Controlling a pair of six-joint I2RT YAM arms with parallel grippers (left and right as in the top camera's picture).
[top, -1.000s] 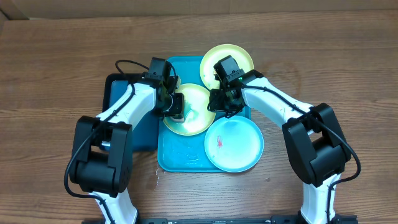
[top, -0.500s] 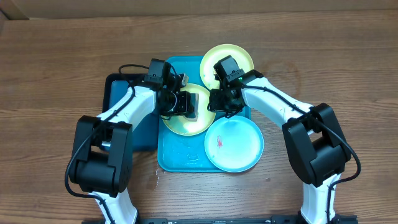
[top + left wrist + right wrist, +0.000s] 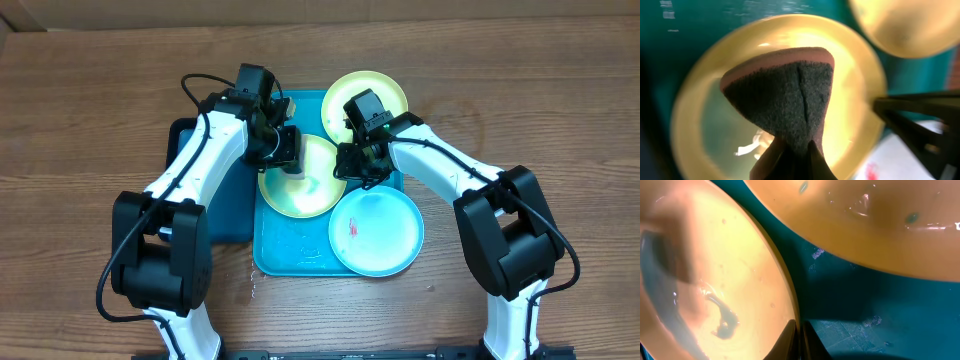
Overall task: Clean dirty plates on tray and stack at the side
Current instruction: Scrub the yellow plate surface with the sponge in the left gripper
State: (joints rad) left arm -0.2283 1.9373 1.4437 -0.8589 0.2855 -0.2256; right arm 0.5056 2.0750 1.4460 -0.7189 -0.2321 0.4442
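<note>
A lime-green plate [image 3: 310,185] lies in the middle of the turquoise tray [image 3: 295,255]. My left gripper [image 3: 284,152] hovers over its far left part, shut on a dark scouring sponge [image 3: 785,95] with a pink layer, which is lifted above the plate [image 3: 855,85]. My right gripper [image 3: 350,165] is shut on that plate's right rim; in the right wrist view the fingertips [image 3: 790,341] pinch the rim of the plate [image 3: 715,280]. A second green plate [image 3: 366,100] rests at the tray's far right corner. The light-blue plate [image 3: 377,232] with a red smear lies at the near right.
A smaller dark-blue tray [image 3: 190,200] sits to the left, partly under the turquoise one. Bare wooden table [image 3: 90,120] surrounds both trays. Water streaks and bits of residue show on the middle plate.
The left gripper with the sponge swept right across the middle plate, then back toward its far left edge. The right gripper and all plates stayed put.
</note>
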